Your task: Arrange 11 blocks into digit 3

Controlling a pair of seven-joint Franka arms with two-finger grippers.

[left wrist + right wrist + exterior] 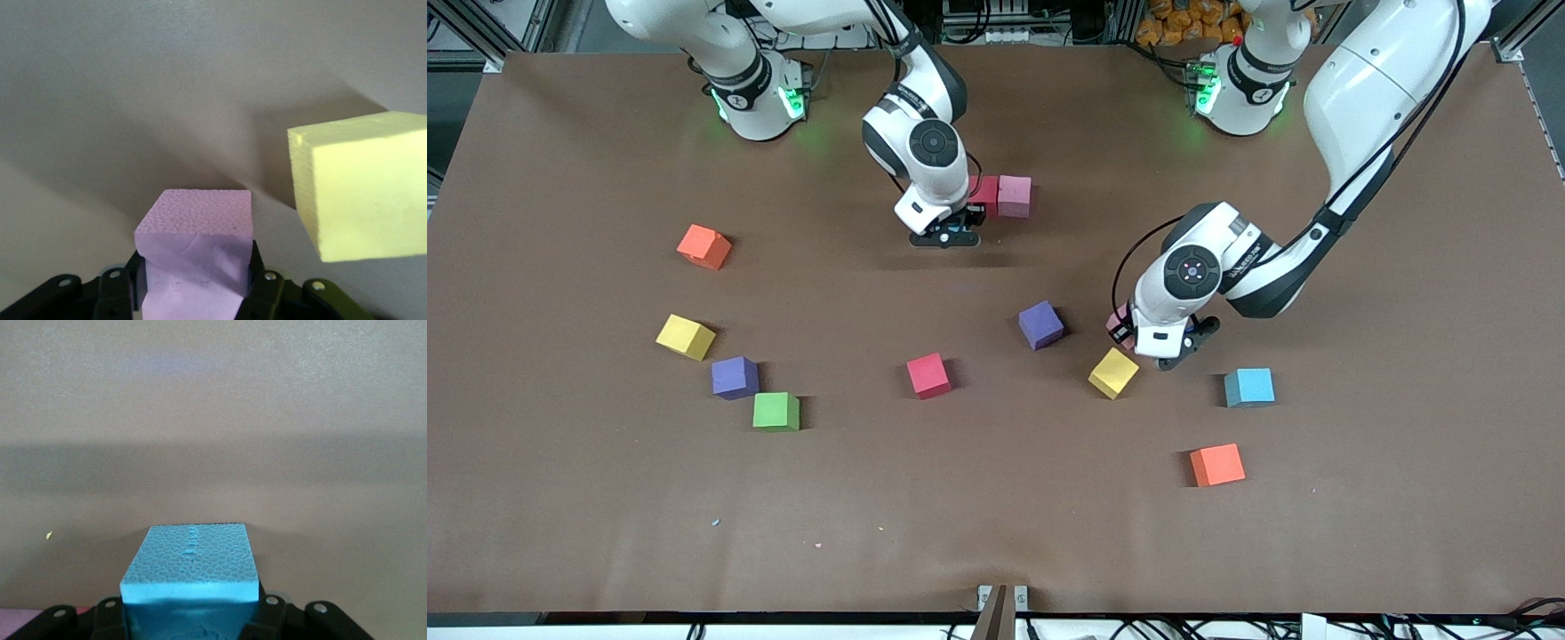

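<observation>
Orange cube nearest the camera (1217, 464): we see it resting alone on the brown table (996, 533), toward the left arm's end.
Sky-blue cube on the table (1249, 387): it sits a little farther from the camera than that orange cube, near it and apart.
Yellow cube by the left gripper (1113, 372): we find it tilted on the table, just beside the gripper; the left wrist view shows it too (363, 187).
Left gripper (1138, 342): we see it low at the table, its fingers (263, 287) pressed against the two sides of a pink cube (197, 257); the front view shows only an edge of that cube (1119, 324).
Purple cube near the middle (1041, 324): it lies between the red cube (928, 375) and the left gripper, touching neither.
Right gripper (951, 233): we see it pinching a second sky-blue cube (193, 577); it sits low at the table, just beside the started row.
Started row: a dark red cube (984, 191) and a pink cube (1015, 196) stand touching, side by side, close to the robots' bases.
Cluster toward the right arm's end: we count a green cube (775, 412), a purple cube (735, 377) and a yellow cube (686, 337) close together.
Second orange cube (704, 246): it lies farther from the camera than that cluster, well apart.
</observation>
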